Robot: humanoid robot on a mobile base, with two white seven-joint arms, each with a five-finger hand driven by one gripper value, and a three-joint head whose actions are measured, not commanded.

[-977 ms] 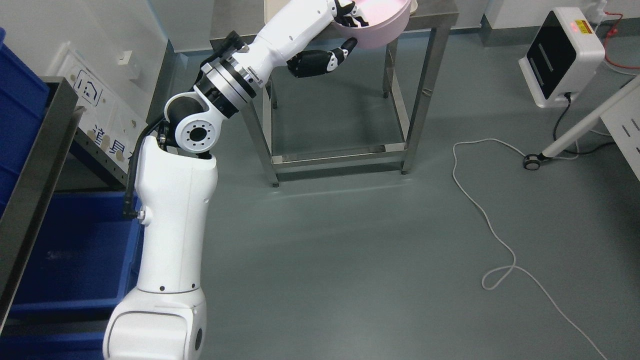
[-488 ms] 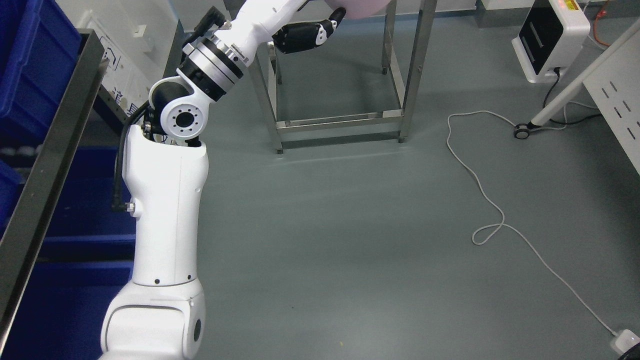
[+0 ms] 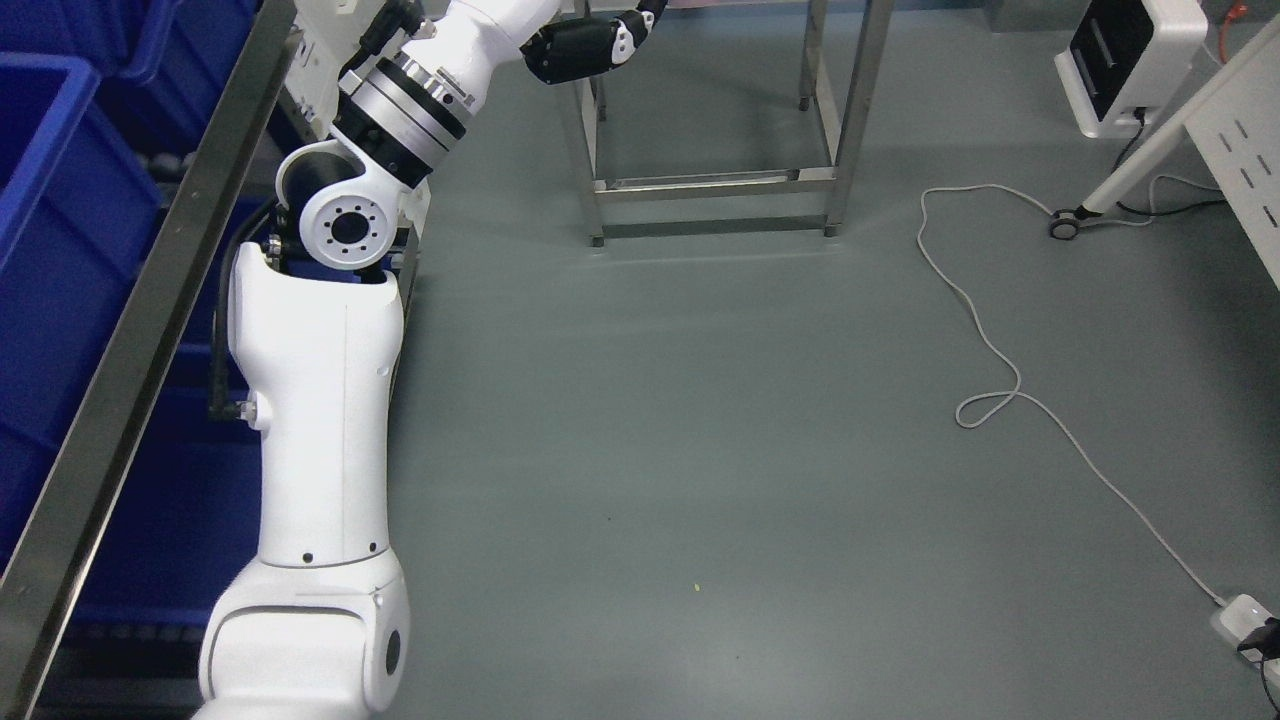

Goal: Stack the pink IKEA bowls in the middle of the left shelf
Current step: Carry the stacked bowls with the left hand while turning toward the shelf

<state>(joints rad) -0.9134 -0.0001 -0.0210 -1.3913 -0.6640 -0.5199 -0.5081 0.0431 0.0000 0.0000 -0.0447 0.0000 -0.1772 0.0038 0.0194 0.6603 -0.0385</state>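
My left arm (image 3: pixel 320 420) rises from the lower left and reaches to the top edge of the head view. Only the black lower part of the left hand (image 3: pixel 590 40) shows there; the rest is cut off by the picture's top. No pink bowl is in view now. The left shelf shows as a slanted steel rail (image 3: pixel 150 330) with blue bins (image 3: pixel 60 200) behind and under it, just left of the arm. The right arm is out of view.
A steel table frame (image 3: pixel 715 185) stands on the grey floor beyond the hand. A white cable (image 3: pixel 985 340) loops across the floor to an adapter (image 3: pixel 1245 615). A white device (image 3: pixel 1130 60) and a castered table leg (image 3: pixel 1065 225) are at the upper right.
The whole picture has shifted: the camera has tilted down and turned left. The pink bowl held in the left hand has slid out past the top edge. More of the shelf shows.
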